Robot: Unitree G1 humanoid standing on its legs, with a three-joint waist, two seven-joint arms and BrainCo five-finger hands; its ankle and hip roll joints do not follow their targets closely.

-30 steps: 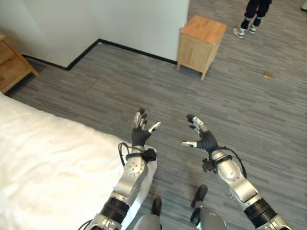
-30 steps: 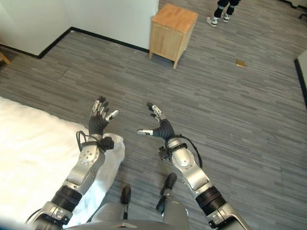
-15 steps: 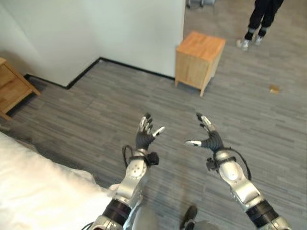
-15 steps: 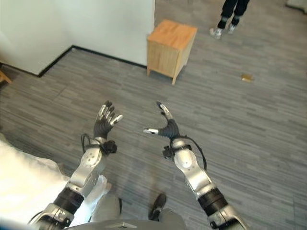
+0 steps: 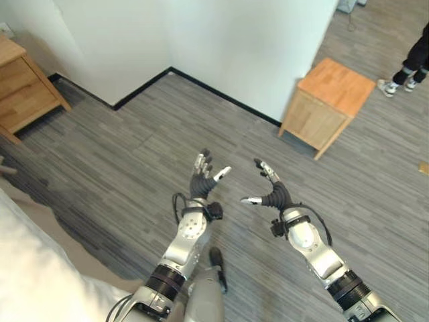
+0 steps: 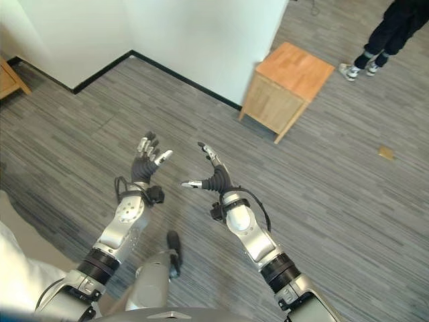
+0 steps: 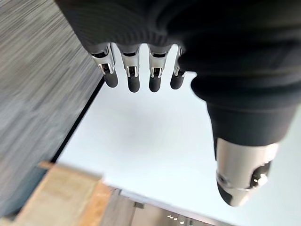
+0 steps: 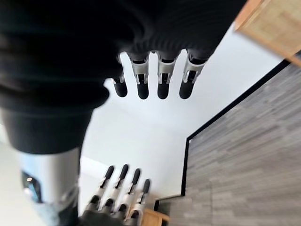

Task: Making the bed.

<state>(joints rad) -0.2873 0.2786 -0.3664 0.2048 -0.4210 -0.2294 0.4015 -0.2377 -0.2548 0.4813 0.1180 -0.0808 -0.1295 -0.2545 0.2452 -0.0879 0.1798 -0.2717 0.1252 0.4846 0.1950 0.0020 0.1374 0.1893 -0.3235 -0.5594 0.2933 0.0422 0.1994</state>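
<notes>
The bed's white cover (image 5: 27, 282) fills the lower left corner, with its edge over grey floor. Both hands are raised over the bare floor, away from the bed. My left hand (image 5: 202, 180) is open, fingers (image 7: 133, 77) straight and spread, holding nothing. My right hand (image 5: 269, 194) is open too, palm turned toward the left one, fingers (image 8: 162, 82) straight and thumb apart. The right wrist view also catches the left hand's fingers (image 8: 121, 190) in front of the white wall.
A small wooden cabinet (image 5: 327, 104) stands by the white wall's corner at the upper right. A wooden nightstand (image 5: 21, 87) stands at the upper left. A person's legs (image 6: 390, 33) show at the top right. A small brown object (image 6: 385, 153) lies on the floor.
The camera has swung: the bed now shows as less, in the lower left corner, and the cabinet sits further right. Both hands stay raised and open.
</notes>
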